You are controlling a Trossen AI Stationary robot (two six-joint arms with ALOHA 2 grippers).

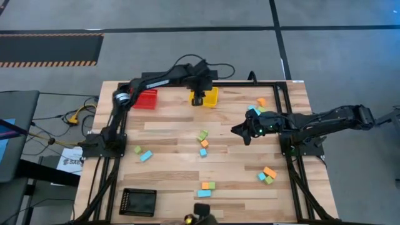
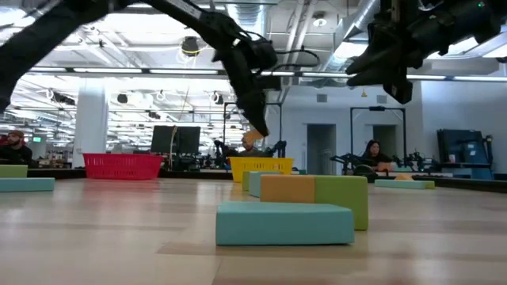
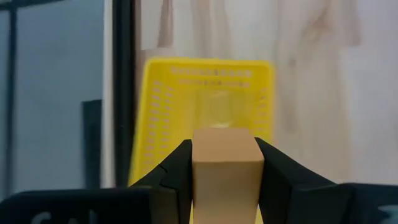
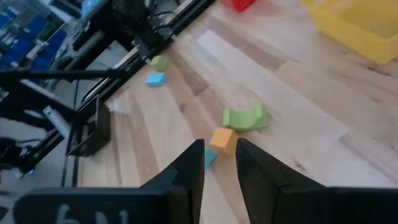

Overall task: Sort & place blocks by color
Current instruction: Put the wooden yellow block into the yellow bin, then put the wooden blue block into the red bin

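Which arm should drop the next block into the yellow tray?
Left: its gripper already holds an orange block right above the yellow tray. The right gripper is empty, mid-table.

- You have one orange block (image 3: 224,163) clamped between the left gripper's (image 1: 198,99) jaws, above the yellow tray (image 1: 212,95).
- A green, orange and blue trio (image 1: 203,143) lies mid-tabletop (image 1: 175,165).
- A green and blue pair (image 1: 142,153) sits near the left edge.
- Another cluster (image 1: 257,107) lies at the far right.
- Orange, green and blue blocks (image 1: 267,175) sit near right.
- Orange, green and blue blocks (image 1: 206,189) lie at the front centre.
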